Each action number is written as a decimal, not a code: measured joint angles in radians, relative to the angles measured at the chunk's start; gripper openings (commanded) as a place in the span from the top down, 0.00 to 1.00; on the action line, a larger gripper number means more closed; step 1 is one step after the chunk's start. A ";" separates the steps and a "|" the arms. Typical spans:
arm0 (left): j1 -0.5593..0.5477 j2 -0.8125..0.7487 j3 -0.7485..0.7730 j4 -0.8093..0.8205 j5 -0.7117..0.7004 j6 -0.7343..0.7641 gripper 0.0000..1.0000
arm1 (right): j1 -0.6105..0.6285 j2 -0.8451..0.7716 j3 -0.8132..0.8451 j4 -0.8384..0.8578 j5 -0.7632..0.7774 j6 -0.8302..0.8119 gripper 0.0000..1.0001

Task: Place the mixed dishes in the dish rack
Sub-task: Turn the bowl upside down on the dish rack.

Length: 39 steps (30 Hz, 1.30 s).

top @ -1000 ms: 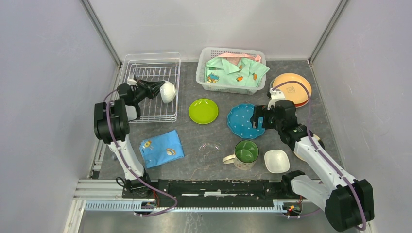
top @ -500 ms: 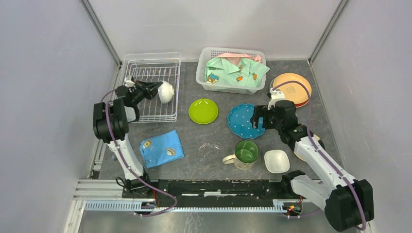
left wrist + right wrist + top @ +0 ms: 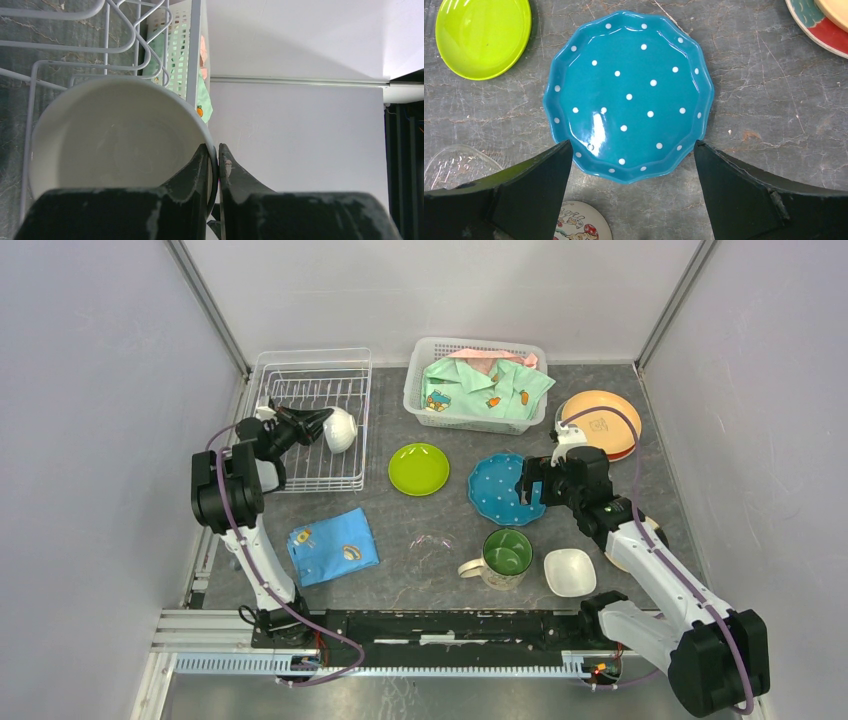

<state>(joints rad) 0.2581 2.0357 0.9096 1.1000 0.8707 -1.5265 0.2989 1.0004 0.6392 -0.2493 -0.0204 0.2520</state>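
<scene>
While the left arm rises from its near-left base, bends at the elbow and reaches far and rightward, the left gripper (image 3: 214, 150) is clamped on the rim of a white bowl (image 3: 115, 145), one finger inside the rim and the other outside. That bowl is tipped on edge, its mouth facing the gripper, over the right half of the dish rack (image 3: 315, 352) at the far left of the table (image 3: 400, 570). Whether it touches the wires cannot be told.

The right arm stretches diagonally from its near-right base toward the middle of the table, wrist pointing straight down. The right gripper (image 3: 631, 144) hangs spread wide and holding nothing, its fingers on either side of the near edge of the blue dotted plate (image 3: 629, 95), which lies flat on the table.

A lime-green plate (image 3: 419, 468) lies just left of the blue one. Orange and red plates (image 3: 600, 423) sit stacked at the far right. Nearer the bases stand a green-lined mug (image 3: 507, 553) and a small white dish (image 3: 569, 572), with a folded blue cloth (image 3: 333, 546) to the left.
</scene>
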 measured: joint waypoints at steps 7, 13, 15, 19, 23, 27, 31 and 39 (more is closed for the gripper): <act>0.009 0.000 0.010 -0.035 0.000 0.031 0.79 | -0.001 0.000 0.000 0.000 0.000 -0.004 0.02; 0.031 -0.004 0.035 -0.122 -0.001 0.095 0.72 | -0.001 0.000 0.000 0.000 0.000 -0.007 0.02; 0.037 -0.008 0.040 -0.151 -0.002 0.121 0.71 | -0.002 0.000 0.000 0.000 0.000 -0.007 0.02; 0.045 -0.016 0.053 -0.214 -0.006 0.164 0.67 | -0.005 0.000 0.000 0.000 0.000 -0.007 0.02; 0.045 -0.024 0.076 -0.292 -0.006 0.208 0.63 | -0.005 0.000 0.000 0.000 0.000 -0.007 0.02; 0.045 -0.034 0.108 -0.389 -0.016 0.264 0.60 | -0.005 0.000 0.000 0.000 0.000 -0.008 0.02; 0.054 -0.040 0.135 -0.480 -0.055 0.323 0.58 | -0.006 0.000 0.000 0.000 0.001 -0.008 0.02; 0.061 -0.068 0.192 -0.689 -0.138 0.444 0.50 | -0.006 0.000 0.000 -0.001 0.001 -0.014 0.02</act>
<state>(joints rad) 0.3187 1.9675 1.1015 0.4114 0.7330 -1.0828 0.2932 1.0008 0.6392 -0.2501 -0.0196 0.2382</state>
